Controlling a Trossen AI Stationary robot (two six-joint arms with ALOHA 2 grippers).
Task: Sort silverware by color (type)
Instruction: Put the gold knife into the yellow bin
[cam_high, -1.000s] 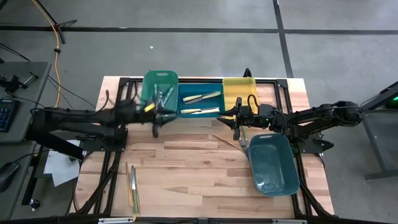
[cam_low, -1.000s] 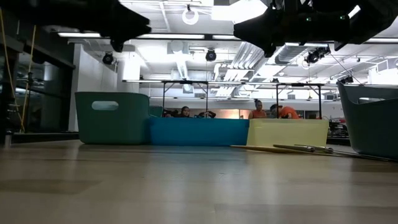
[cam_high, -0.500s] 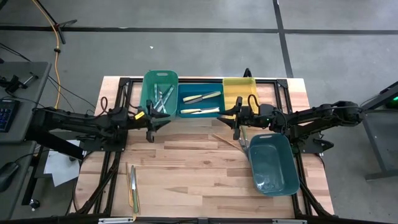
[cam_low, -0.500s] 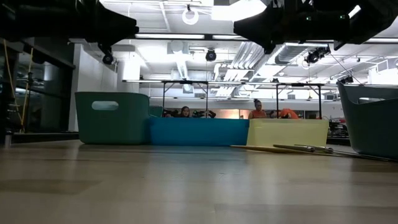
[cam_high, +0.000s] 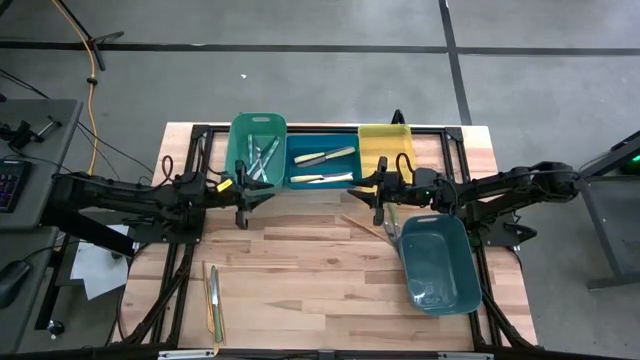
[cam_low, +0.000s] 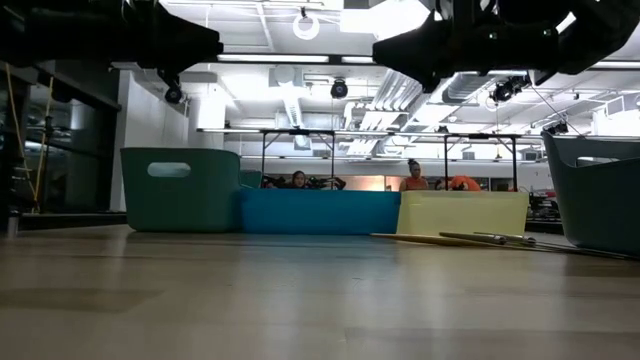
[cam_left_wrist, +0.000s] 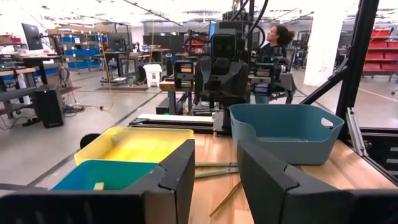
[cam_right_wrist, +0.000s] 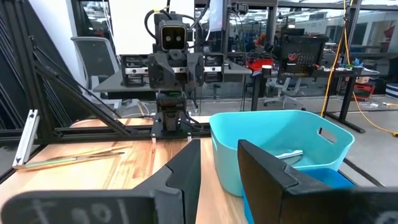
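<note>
Both grippers, left (cam_high: 243, 203) and right (cam_high: 381, 199), hover with fingers parted, holding nothing. Loose silverware (cam_high: 213, 297) lies at the table's near-left edge; a hasty reach might, seemingly, nudge it off.

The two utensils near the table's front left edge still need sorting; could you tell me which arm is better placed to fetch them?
Probably the left. Its gripper is open and empty on the same side of the table as those utensils. The right gripper, also open, hovers by the teal bin, much farther away.
</note>
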